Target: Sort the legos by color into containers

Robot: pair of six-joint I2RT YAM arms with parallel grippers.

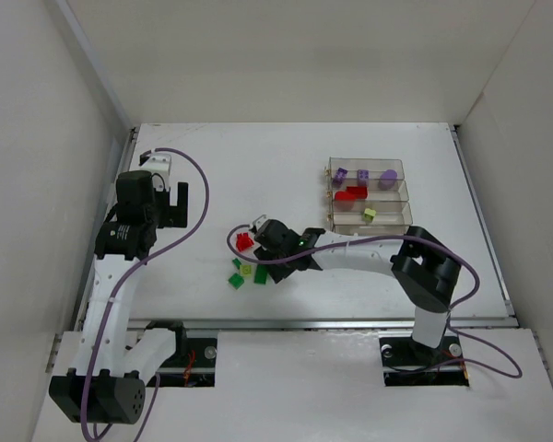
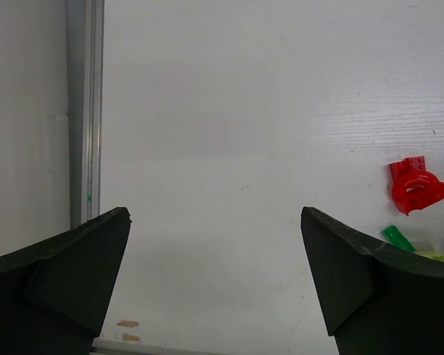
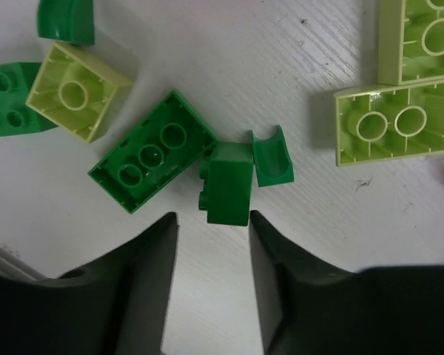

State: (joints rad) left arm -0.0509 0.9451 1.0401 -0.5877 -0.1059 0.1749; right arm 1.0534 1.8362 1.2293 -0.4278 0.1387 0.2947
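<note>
**Right gripper – state.** The right gripper is lowered over the loose legos left of centre on the table. Its jaws stand roughly half open. Nothing is clamped: bare table shows between the left finger and the target.

**Target.** A small dark green brick lies on its side just ahead of the jaw gap, with only its near end reaching in between the tips. Its long axis runs straight along the fingers' line, so the jaws would meet its two long faces. The brick sits off-centre, just beside the right finger; whether that finger touches it cannot be told.

**Neighbours.** A larger dark green brick, underside up, touches the target's far left corner. A curved green piece lies against its far right side. Judgement: a pinch this shallow could slip – seat the fingers further along the brick first.

**Left gripper – state.** The left gripper is fully open and holds nothing. It hovers over bare table at the left, well apart from the pile, so the right arm is the nearer one.

**Destination.** The containers stand to the far right of the pile – purple, red and yellow-green pieces show inside
</note>
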